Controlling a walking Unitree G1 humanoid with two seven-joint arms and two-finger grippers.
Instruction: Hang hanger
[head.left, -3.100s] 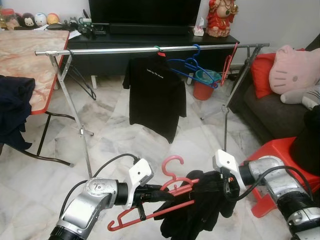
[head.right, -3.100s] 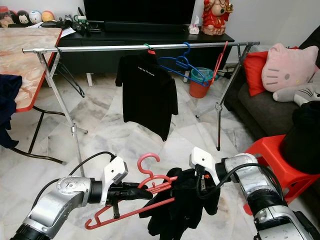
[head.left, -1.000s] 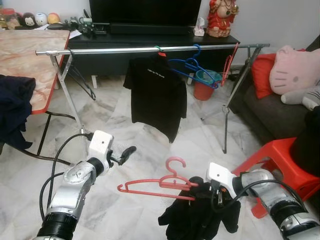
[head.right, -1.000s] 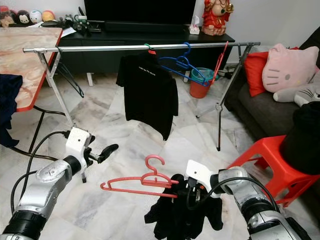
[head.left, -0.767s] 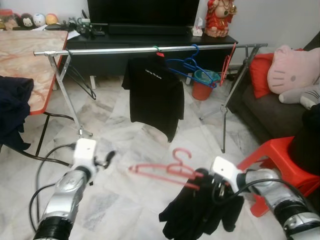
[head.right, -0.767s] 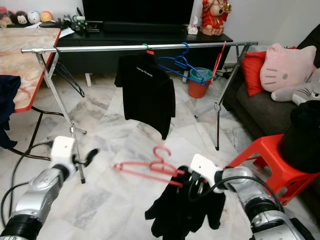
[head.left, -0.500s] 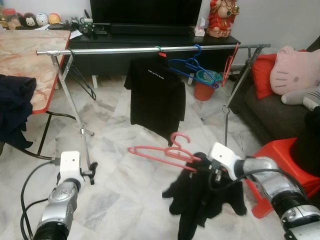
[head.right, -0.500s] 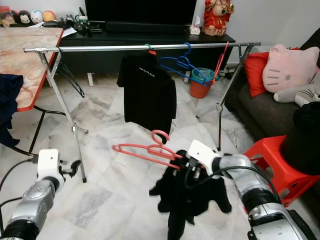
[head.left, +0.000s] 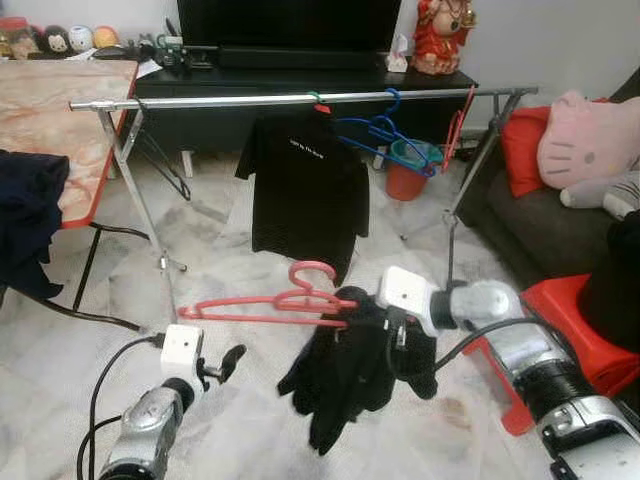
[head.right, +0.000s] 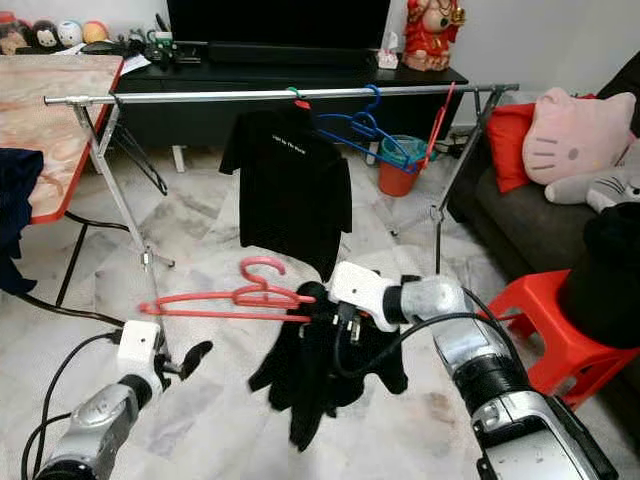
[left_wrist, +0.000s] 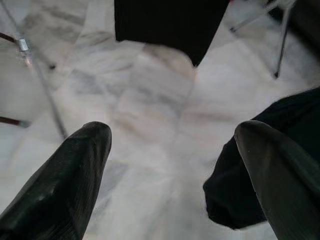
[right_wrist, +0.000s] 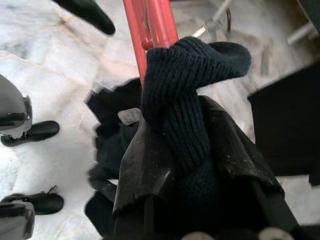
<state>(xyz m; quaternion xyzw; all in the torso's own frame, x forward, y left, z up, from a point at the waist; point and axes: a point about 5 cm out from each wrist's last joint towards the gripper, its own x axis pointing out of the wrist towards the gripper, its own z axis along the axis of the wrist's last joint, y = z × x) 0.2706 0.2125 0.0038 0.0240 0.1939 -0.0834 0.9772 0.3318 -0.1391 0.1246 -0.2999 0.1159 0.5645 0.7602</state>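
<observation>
- The desk (head.left: 50, 110) with a marble-patterned top stood at the left end of the metal rail (head.left: 300, 98), a dark cloth (head.left: 25, 225) draped over its near edge.
- The left gripper (head.left: 228, 360) hung low, well below the rail and left of the red hanger (head.left: 270, 305), its jaws spread apart and holding nothing.
- A black T-shirt (head.left: 305, 190) hung from the rail's middle, with blue hangers (head.left: 385, 130) just to its right.
- The red hanger was held level below the T-shirt, not yet on the rail, with a black knit garment (head.left: 355, 370) dangling from its right end.
- The right gripper (right_wrist: 165, 165) had its jaws clamped on the garment at the hanger's right end.
- A red stool (head.left: 575, 310) stood below the rail's right end.
</observation>
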